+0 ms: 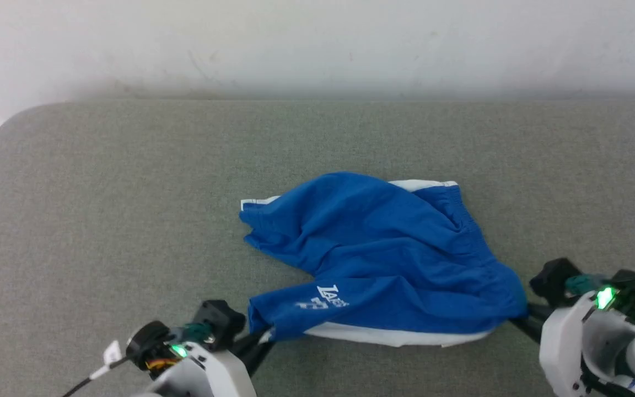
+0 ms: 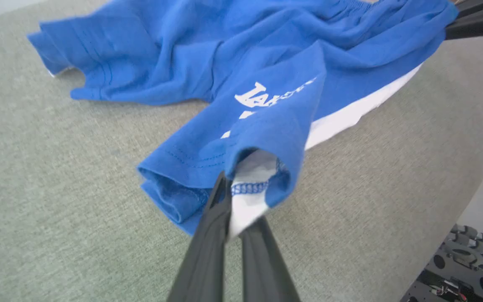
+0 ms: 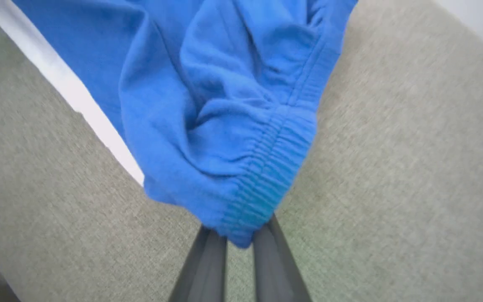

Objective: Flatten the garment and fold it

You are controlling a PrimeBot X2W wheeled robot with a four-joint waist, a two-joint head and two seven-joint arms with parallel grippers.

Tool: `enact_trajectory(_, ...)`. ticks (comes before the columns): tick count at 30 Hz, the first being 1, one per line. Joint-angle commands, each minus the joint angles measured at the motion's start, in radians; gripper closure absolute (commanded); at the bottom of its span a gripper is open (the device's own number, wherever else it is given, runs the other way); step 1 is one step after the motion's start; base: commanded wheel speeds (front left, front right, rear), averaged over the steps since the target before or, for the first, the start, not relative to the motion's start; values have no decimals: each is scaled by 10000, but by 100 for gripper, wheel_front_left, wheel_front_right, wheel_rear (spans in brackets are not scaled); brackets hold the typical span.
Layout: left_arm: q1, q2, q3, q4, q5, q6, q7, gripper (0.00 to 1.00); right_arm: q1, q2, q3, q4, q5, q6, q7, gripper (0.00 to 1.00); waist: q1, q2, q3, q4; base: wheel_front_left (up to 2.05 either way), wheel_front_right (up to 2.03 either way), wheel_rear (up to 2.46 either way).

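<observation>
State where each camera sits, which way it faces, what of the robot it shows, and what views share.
Head view: on the head, facing forward and down at the shorts on the grey surface; left gripper lower left, right gripper lower right.
Left wrist view: on the left wrist, facing along its fingers, shut on a hem; right gripper at top right.
Right wrist view: on the right wrist, facing along its fingers, shut on the waistband.
Shared: shorts in all; the white lettering in head and left wrist views.

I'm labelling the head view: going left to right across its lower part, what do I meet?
In order: left tool, shut on a hem corner → garment, rumpled on the grey surface → right tool, shut on the waistband end.
</observation>
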State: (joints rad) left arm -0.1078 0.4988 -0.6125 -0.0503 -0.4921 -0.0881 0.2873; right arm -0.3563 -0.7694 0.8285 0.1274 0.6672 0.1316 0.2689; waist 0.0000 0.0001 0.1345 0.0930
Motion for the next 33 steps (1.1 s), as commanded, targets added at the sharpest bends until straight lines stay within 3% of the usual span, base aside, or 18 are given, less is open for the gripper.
enact_trajectory(1,144,-17,347,-372,-212,181,-321,100,146,-141,-375,-482,-30,-9,-414,100,0,-1,-283,-93,0,0,0)
enact_trajectory(5,-210,118,877,-1054,-181,361,-736,100,173,-118,-1313,-1359,234,-9,-873,100,0,-1,-385,-170,0,0,0)
enact_trajectory(12,-2725,-471,2123,-1532,-993,300,-1131,100,-1146,706,-3379,-2056,32,-9,-978,100,0,-1,-212,-141,0,0,0)
enact_trajectory(20,-6769,-1334,2826,580,-1515,96,-1145,100,-4584,1914,-4180,-924,-177,-9,-326,100,0,-1,1272,-142,0,0,0)
enact_trajectory(27,-10378,-1812,3030,2519,-1375,-48,-1301,100,-8401,2381,-4244,639,-1096,-9,-340,100,0,-1,2924,-111,0,0,0)
enact_trajectory(33,-12725,-2026,3360,3940,-1117,-53,-2107,100,-11000,2564,-3921,1955,-1998,-9,-944,100,0,-1,3891,-117,0,0,0)
